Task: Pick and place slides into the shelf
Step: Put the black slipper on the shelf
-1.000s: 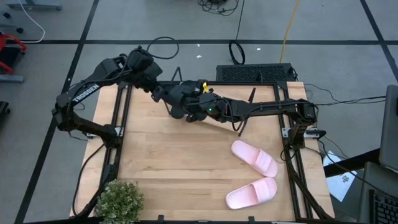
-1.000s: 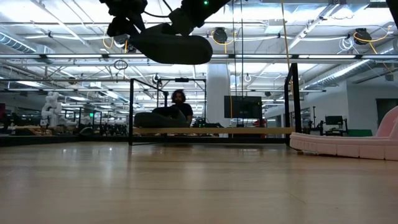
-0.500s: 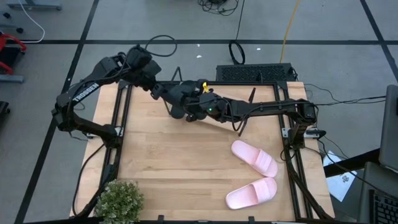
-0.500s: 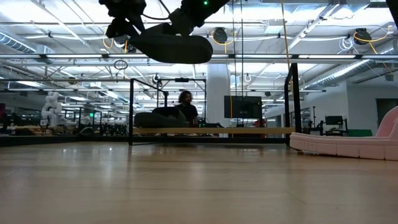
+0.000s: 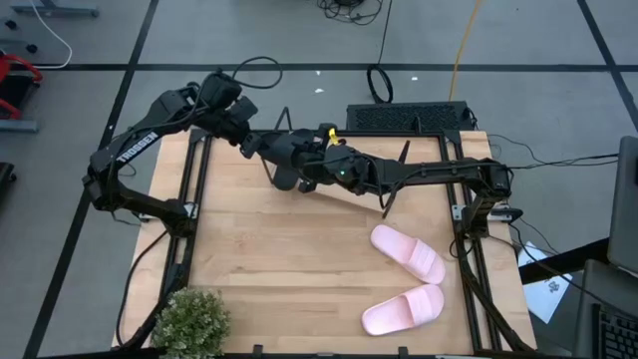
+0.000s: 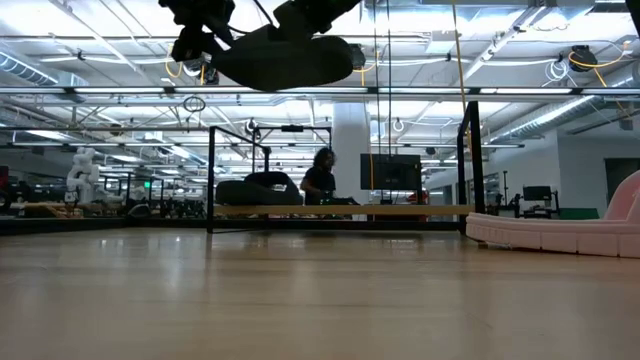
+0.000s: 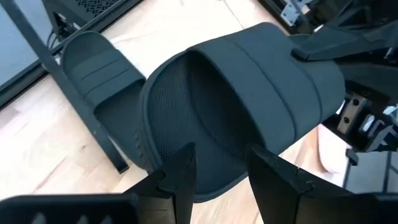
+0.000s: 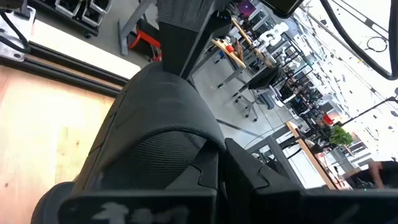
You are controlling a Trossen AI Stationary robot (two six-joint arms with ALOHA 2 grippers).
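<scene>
I hold a matte black slide [image 5: 292, 160] in my right gripper, high above the far middle of the table; it shows as a dark shape at the top of the low view [image 6: 285, 62]. My left gripper [image 5: 265, 148] comes at it from the left and my right gripper [image 5: 321, 168] from the right, only the right one shut on it. The second black slide [image 6: 250, 190] rests sole-down on the shelf's plank [image 6: 400, 210] by its left wire frame [image 7: 74, 81]. Two pale pink slides [image 5: 409, 252] [image 5: 403, 309] lie on the table's near right. My left gripper has its two part-open fingers in front of the black slide's rounded heel end [image 7: 214, 177], not gripping it, coming from the table's left. The slide is lifted clear, footbed facing the wrist camera. My right gripper is shut on the black slide at its strap end [image 7: 311, 68], coming from the table's right, with one finger [image 7: 314, 46] lying over the strap's top. The other finger is hidden by the slide. The slide is lifted clear of the table.
A potted plant [image 5: 189, 321] stands at the near left corner. Black frame rails [image 5: 189, 199] [image 5: 469, 229] run along both table sides. Bare tabletop [image 5: 279, 259] lies near and left of the pink slides. A person [image 6: 322, 180] stands in the room beyond the shelf.
My right gripper, keeping its hold, has carried the black slide slightly up. The person behind the shelf has walked to the right.
</scene>
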